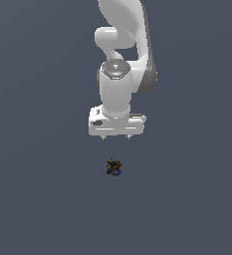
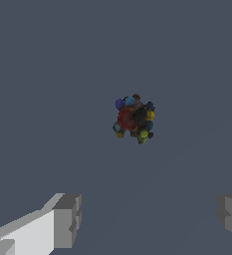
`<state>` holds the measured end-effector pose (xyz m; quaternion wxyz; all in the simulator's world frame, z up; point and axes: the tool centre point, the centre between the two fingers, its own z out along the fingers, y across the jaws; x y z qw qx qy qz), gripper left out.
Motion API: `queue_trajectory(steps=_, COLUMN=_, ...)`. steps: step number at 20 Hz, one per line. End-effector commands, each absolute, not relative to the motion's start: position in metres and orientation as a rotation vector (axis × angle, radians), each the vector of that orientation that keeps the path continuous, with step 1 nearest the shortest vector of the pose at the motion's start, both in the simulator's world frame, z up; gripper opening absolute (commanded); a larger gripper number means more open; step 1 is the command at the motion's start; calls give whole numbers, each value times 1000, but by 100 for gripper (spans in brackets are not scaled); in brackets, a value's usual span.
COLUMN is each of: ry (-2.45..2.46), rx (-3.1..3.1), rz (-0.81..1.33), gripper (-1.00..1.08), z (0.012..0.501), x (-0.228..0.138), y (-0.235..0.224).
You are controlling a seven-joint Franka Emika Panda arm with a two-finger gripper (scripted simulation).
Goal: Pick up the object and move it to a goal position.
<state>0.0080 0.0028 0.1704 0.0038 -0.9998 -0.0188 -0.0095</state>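
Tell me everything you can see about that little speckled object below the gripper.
The object is a tiny dark lump studded with small round bumps in red, yellow, blue and green, with a larger red patch visible in the wrist view. It looks rough and knobbly, far smaller than the white gripper. It sits alone on the plain grey surface, apart from the gripper, whose fingers stand wide open; nothing touches it.

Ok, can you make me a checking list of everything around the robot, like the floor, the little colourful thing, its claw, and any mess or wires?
Surface: plain dark grey-blue floor, bare around the object.
Job's things: tiny dark lumpy object speckled red, yellow, blue and green, lying on the floor, not held.
Clutter: nothing seen.
Grippers: white gripper open, apart from the object; grey fingertips spread wide in the wrist view.
Cables: nothing seen.
Surroundings: only the white robot arm; no goal marker seen.
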Motion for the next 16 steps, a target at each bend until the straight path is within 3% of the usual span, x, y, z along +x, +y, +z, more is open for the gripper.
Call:
queue_trajectory(steps=1, ry=-59, rx=-3133, rz=-30, gripper=100, z=170, x=8, y=3)
queue_trajectory(steps=9, ry=-155, rx=-3129, rz=-66, gripper=100, z=179, x=15, y=39)
queue_trajectory(steps=16, ry=-149, rx=-3129, rz=-65, gripper=100, z=177, x=17, y=39)
